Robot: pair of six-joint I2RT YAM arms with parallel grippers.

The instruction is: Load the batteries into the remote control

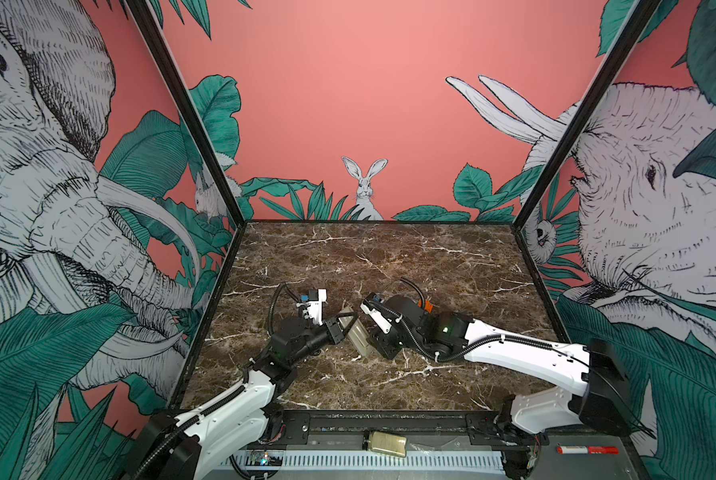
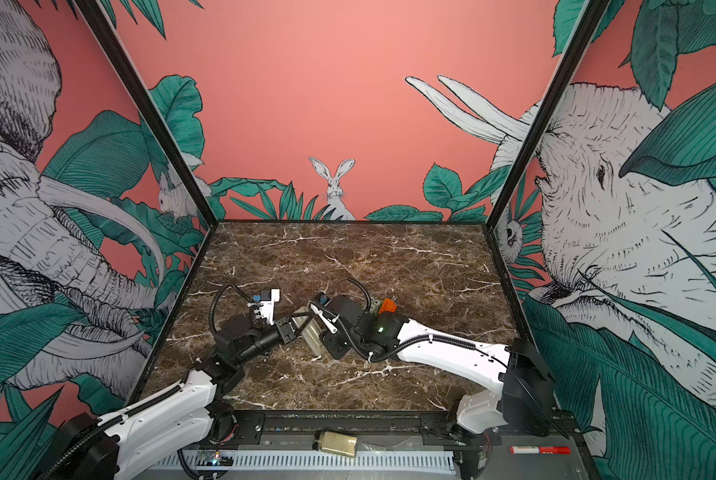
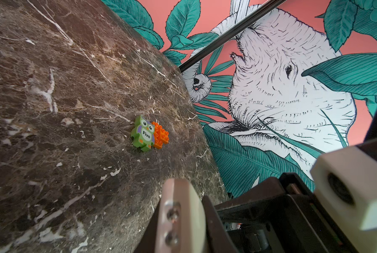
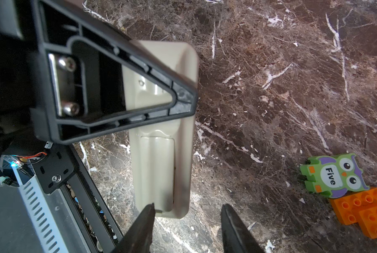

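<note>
My left gripper (image 1: 350, 319) clamps one end of the remote control (image 4: 161, 166), pale back up over dark veined marble (image 4: 270, 87). My right gripper (image 4: 186, 210) stands released at the other end, with an owl block (image 4: 334, 173) and orange bricks (image 4: 367, 208) off to its side. Pink jungle-print walls (image 1: 368, 104) ring the table.

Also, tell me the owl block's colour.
Green owl block with purple wings, clearest in the right wrist view.
</note>
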